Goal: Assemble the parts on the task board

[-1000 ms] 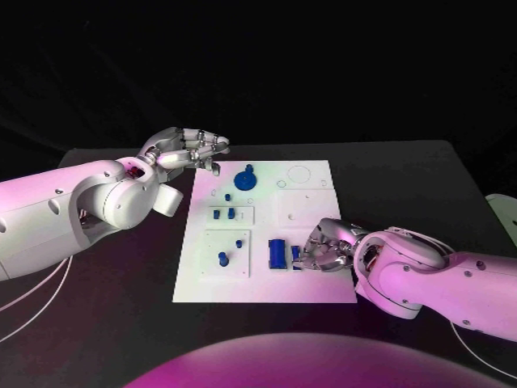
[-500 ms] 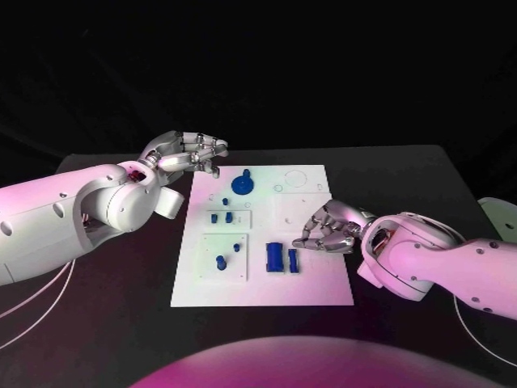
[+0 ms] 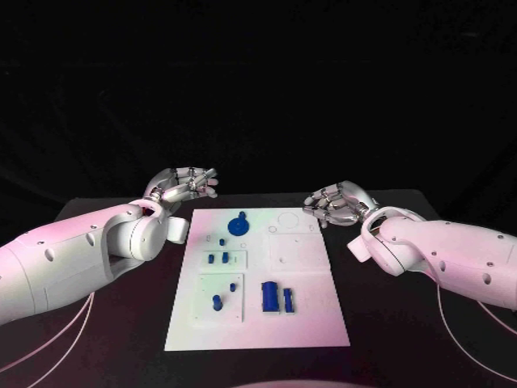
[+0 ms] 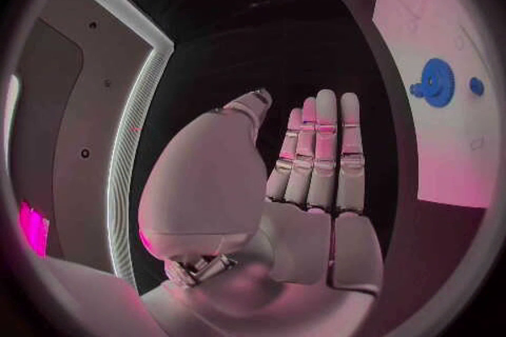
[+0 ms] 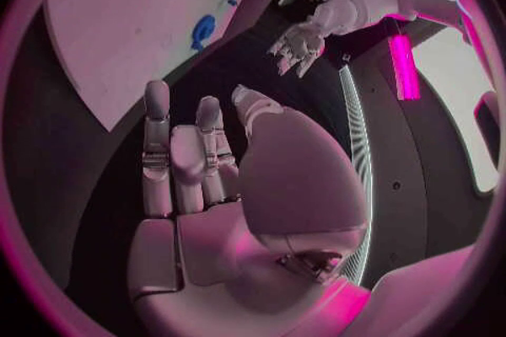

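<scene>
Fingers (image 4: 321, 143) of the left hand (image 3: 184, 186) stretched out side by side, thumb standing off, grasping nothing; released, and raised off the worktop (image 3: 375, 323) just beyond the far left corner of the task board (image 3: 293, 319); probably parked there to leave the board uncovered and the parts in plain sight before a pick.

Rightward from those fingers and nearer the robot, lying flat on the worktop between the two hands: the task board, long axis running from the robot's side out toward the fingers, short far edge level with both hands.

On the board, closest to the left fingers: a blue gear (image 3: 237, 225), flat on its face. Further back toward the robot: a pair of short blue pegs (image 3: 218, 259) side by side, then two more blue pegs (image 3: 218, 301), one larger than the other, seemingly standing in their seats. Beside that, toward the right fingers' side: two blue blocks (image 3: 279, 298), close together, long axes parallel to the board's long side. Pale round recesses near the far right corner apparently unfilled, so assembly judged not finished.

Fingers (image 5: 158, 143) of the right hand (image 3: 337, 203) likewise extended and released, holding nothing; poised just off the board's far right corner, well apart from the blocks; likely a waiting stance mirroring the left.
</scene>
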Controlling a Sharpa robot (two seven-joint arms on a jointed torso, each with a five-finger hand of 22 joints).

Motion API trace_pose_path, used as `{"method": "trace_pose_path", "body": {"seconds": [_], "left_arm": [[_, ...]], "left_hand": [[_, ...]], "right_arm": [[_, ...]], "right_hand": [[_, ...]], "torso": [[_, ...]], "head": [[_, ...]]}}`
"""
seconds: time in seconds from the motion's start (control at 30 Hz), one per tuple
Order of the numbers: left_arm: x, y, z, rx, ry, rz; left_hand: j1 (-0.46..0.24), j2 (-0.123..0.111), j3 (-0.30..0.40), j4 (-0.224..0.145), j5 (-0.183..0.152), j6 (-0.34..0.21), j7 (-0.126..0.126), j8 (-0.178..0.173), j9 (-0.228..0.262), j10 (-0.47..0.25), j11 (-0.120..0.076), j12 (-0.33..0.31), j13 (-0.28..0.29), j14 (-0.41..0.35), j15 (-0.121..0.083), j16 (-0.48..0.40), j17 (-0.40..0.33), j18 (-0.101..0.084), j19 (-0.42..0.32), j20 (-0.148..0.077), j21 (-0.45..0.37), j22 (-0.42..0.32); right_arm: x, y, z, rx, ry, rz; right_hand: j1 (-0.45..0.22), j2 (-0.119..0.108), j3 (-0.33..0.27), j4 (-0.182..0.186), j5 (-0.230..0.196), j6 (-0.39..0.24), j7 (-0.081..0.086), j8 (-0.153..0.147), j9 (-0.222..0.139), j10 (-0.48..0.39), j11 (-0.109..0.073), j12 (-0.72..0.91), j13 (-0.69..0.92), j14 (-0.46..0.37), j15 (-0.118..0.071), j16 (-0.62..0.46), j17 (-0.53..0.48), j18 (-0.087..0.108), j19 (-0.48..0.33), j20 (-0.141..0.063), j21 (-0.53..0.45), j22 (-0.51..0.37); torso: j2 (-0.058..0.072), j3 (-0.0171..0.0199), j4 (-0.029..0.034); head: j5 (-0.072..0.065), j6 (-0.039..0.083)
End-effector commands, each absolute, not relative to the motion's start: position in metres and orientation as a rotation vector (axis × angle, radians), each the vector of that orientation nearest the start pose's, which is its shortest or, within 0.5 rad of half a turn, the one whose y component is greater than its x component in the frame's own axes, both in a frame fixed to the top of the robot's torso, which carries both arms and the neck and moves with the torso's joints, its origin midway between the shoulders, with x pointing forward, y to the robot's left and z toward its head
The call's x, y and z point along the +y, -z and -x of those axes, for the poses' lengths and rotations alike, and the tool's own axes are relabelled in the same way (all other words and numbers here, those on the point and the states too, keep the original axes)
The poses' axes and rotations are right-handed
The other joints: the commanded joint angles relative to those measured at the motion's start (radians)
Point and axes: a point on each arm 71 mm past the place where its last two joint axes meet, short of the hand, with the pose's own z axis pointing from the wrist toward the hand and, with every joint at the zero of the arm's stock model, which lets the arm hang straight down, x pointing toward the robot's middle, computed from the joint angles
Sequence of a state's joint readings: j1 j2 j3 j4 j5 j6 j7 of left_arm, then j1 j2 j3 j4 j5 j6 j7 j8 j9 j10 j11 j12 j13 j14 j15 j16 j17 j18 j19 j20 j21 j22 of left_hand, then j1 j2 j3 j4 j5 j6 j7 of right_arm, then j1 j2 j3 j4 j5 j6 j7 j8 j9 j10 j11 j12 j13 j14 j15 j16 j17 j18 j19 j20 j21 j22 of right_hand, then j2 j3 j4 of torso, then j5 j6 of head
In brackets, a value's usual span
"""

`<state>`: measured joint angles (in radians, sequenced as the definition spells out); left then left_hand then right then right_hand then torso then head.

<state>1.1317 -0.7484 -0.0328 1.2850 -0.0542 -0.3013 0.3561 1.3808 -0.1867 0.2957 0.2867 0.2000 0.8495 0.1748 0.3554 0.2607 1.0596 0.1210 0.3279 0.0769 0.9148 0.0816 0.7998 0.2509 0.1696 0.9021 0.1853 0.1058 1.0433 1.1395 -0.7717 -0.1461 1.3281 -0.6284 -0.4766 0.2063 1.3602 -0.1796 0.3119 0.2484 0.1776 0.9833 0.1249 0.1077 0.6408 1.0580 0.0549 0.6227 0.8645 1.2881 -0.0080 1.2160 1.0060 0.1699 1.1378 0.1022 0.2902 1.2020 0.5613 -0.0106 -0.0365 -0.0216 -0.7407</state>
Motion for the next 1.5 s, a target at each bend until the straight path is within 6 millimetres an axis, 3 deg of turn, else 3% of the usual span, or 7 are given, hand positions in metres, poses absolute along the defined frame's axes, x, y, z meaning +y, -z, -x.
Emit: {"method": "trace_pose_path", "body": {"seconds": [0.03,0.23,0.27,0.53,0.57,0.6,1.5], "left_arm": [[0.241,0.229,-0.527,1.313,1.402,1.218],[0.245,0.238,-0.54,1.266,1.375,1.228],[0.243,0.241,-0.538,1.338,1.338,1.22],[0.235,0.24,-0.528,1.32,1.322,1.22],[0.233,0.24,-0.525,1.315,1.318,1.22],[0.23,0.24,-0.522,1.31,1.314,1.22],[0.192,0.224,-0.462,1.218,1.229,1.209]], "left_hand": [[-0.003,0.008,-0.021,-0.001,-0.006,-0.011,0.011,-0.013,-0.005,-0.014,0.023,-0.047,-0.012,-0.054,0.027,-0.127,-0.035,0.0,-0.067,0.025,-0.047,-0.066],[0.033,0.027,-0.075,-0.007,0.005,-0.041,0.009,-0.051,-0.026,-0.086,0.026,-0.159,-0.013,-0.17,0.07,-0.361,-0.107,0.008,-0.258,0.078,-0.045,-0.255],[-0.396,0.187,-0.296,-0.287,-0.2,-0.849,-0.175,-0.355,-0.261,-1.06,-0.121,-0.328,-0.077,-0.915,-0.082,-0.8,-0.251,-0.17,-0.902,-0.185,-0.106,-1.043],[-0.628,0.187,-0.296,-0.287,-0.2,-0.849,-0.175,-0.355,-0.261,-1.06,-0.121,-0.328,-0.077,-0.915,-0.082,-0.8,-0.251,-0.17,-0.902,-0.185,-0.106,-1.043],[-0.657,0.187,-0.296,-0.287,-0.2,-0.849,-0.175,-0.355,-0.261,-1.06,-0.121,-0.328,-0.077,-0.915,-0.082,-0.8,-0.251,-0.17,-0.902,-0.185,-0.106,-1.043],[-1.381,0.187,-0.296,-0.287,-0.2,-0.849,-0.175,-0.355,-0.261,-1.06,-0.121,-0.328,-0.077,-0.915,-0.082,-0.8,-0.251,-0.17,-0.902,-0.185,-0.106,-1.043],[-1.381,0.187,-0.296,-0.287,-0.2,-0.849,-0.175,-0.355,-0.261,-1.06,-0.121,-0.328,-0.077,-0.915,-0.082,-0.8,-0.251,-0.17,-0.902,-0.185,-0.106,-1.043]], "right_arm": [[-0.246,0.252,-0.513,1.5,-1.105,-0.789],[-0.249,0.255,-0.531,1.434,-1.161,-0.903],[-0.25,0.257,-0.53,1.498,-1.033,-0.808],[-0.239,0.253,-0.52,1.446,-1.08,-0.871],[-0.237,0.252,-0.518,1.434,-1.091,-0.887],[-0.234,0.251,-0.515,1.42,-1.102,-0.904],[-0.192,0.224,-0.462,1.218,-1.229,-1.209]], "right_hand": [[0.031,-0.009,0.066,-0.009,-0.01,0.0,0.015,-0.014,-0.027,-0.023,0.014,-0.141,-0.147,-0.165,0.015,-0.263,-0.254,0.009,-0.039,0.014,-0.072,-0.07],[0.008,-0.046,0.213,-0.056,-0.027,-0.041,0.065,-0.039,-0.086,-0.002,0.081,-0.461,-0.494,-0.278,0.088,-0.713,-0.466,0.005,-0.165,0.089,-0.231,-0.272],[-0.397,0.18,-0.312,-0.248,-0.178,-0.983,-0.125,-0.108,-0.641,-0.316,-0.055,-0.623,-0.864,-0.572,0.008,-1.216,-1.006,-0.17,-1.138,-0.102,-0.29,-1.202],[-0.634,0.18,-0.312,-0.248,-0.178,-0.983,-0.125,-0.108,-0.641,-1.058,-0.055,-0.623,-0.864,-1.288,0.008,-1.216,-1.006,-0.17,-1.138,-0.102,-0.29,-1.202],[-1.36,0.18,-0.312,-0.248,-0.178,-0.983,-0.125,-0.108,-0.641,-1.058,-0.055,-0.623,-0.864,-1.288,0.008,-1.216,-1.006,-0.17,-1.138,-0.102,-0.29,-1.202],[-1.36,0.18,-0.312,-0.248,-0.178,-0.983,-0.125,-0.108,-0.641,-1.058,-0.055,-0.623,-0.864,-1.288,0.008,-1.216,-1.006,-0.17,-1.138,-0.102,-0.29,-1.202],[-1.36,0.18,-0.312,-0.248,-0.178,-0.983,-0.125,-0.108,-0.641,-1.058,-0.055,-0.623,-0.864,-1.288,0.008,-1.216,-1.006,-0.17,-1.138,-0.102,-0.29,-1.202]], "torso": [[-0.02,0.0018,-0.0071],[-0.029,0.0094,-0.0066],[-0.021,0.0048,-0.0063],[-0.02,0.007,0.0101],[-0.019,0.0076,0.0141],[-0.019,0.0082,0.0184],[-0.017,0.0106,0.0365]], "head": [[0.006,0.035],[0.019,0.06],[0.015,0.049],[0.018,0.084],[0.018,0.093],[0.019,0.102],[0.022,0.141]]}}
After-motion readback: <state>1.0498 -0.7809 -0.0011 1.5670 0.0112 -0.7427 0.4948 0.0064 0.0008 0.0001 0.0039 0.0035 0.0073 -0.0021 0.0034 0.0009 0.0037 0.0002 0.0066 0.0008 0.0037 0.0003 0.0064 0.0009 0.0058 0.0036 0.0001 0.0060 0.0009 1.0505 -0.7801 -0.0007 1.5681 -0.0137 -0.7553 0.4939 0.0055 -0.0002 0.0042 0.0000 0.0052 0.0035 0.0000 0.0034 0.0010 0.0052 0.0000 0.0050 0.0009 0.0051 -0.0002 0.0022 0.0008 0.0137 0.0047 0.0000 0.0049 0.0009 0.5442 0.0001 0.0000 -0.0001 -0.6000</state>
